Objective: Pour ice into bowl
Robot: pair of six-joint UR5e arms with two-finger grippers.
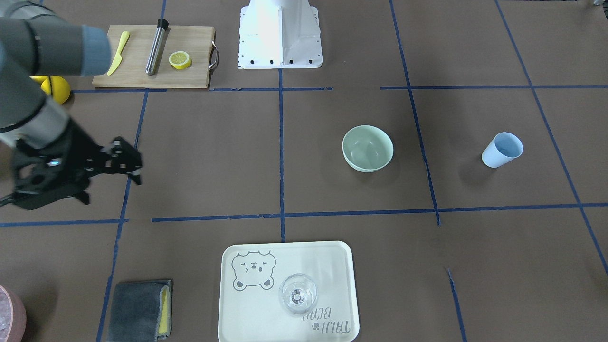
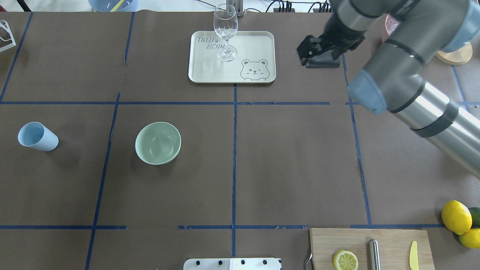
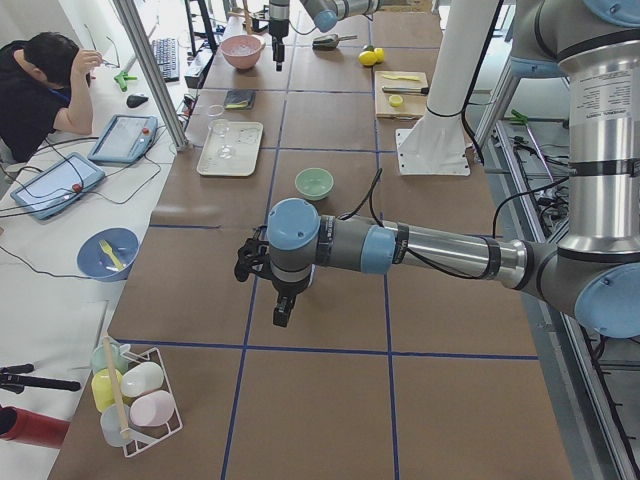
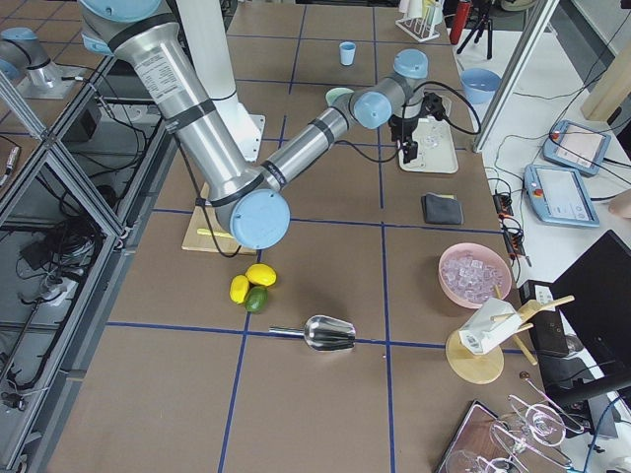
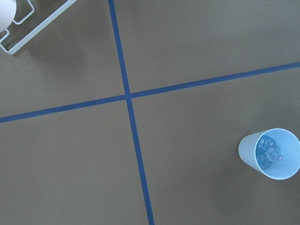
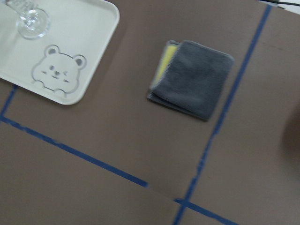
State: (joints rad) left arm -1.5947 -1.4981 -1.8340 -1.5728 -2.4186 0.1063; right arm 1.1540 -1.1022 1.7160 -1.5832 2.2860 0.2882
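Over on the robot's left half of the worktop (image 2: pixel 281 157) we've got one mint-green bowl (image 2: pixel 158 143), round, glossy and empty. Well apart from it stands one pale blue cup (image 5: pixel 246 150), and that's where the ice (image 5: pixel 268 153) is: a few small clear cubes (too clustered to count). One stemmed glass (image 2: pixel 225 26) stands on one cream tray (image 2: pixel 262 56). Right pincer (image 1: pixel 127 164) hangs near a folded grey cloth (image 6: pixel 192 77), and left pincer (image 3: pixel 282 315) hovers near the cup. Apart or together? For either pincer, apart.
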